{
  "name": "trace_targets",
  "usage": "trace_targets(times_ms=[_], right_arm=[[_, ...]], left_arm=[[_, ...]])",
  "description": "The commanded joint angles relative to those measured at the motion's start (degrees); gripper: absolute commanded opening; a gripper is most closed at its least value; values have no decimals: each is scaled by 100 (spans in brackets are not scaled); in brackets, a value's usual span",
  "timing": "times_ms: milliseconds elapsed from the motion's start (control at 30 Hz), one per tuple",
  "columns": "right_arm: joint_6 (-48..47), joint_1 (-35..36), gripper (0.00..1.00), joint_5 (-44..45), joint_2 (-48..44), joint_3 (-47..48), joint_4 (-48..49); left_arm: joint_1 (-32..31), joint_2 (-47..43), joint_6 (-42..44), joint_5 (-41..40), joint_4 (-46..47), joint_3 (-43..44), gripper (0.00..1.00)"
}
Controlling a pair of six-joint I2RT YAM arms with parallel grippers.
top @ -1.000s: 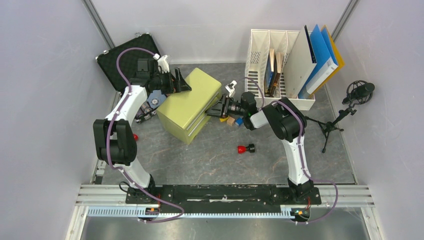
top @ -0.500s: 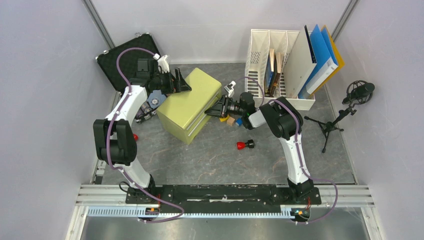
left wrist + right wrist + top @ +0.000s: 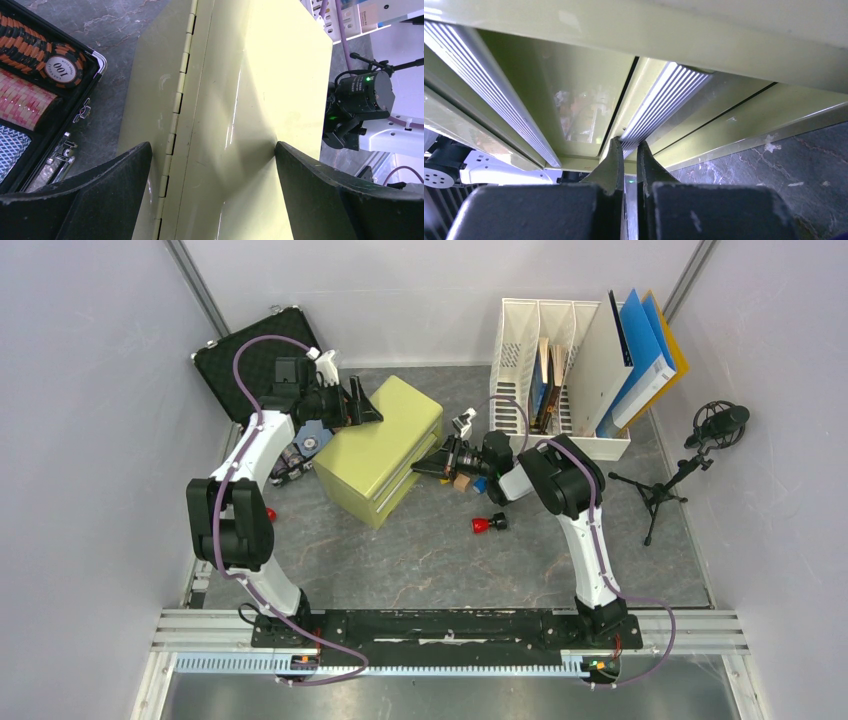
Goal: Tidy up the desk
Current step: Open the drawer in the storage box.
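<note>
The dark grey, marble-veined desk fills the floor of the enclosure, and on its far left part a yellow-green metal drawer cabinet is set at an angle. The left pincer is held wide open, one black finger at each side of the cabinet's hinged back edge. The right pincer is pressed against the drawer front, its fingers almost together and closed on the end of a ribbed silver handle strip. A black case of poker chips lies behind the left arm. A small red-and-black object rests on the desk near the right arm.
</note>
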Motion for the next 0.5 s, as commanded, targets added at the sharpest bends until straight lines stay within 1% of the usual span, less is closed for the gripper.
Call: trace_targets(times_ms=[0,467], right_arm=[[-268,22,0,24,-249,-109,640],[-385,-42,0,46,-483,-381,640]], left_arm=[[-58,84,90,-267,-373,-127,98],[-56,92,108,-303,-390,-108,98]])
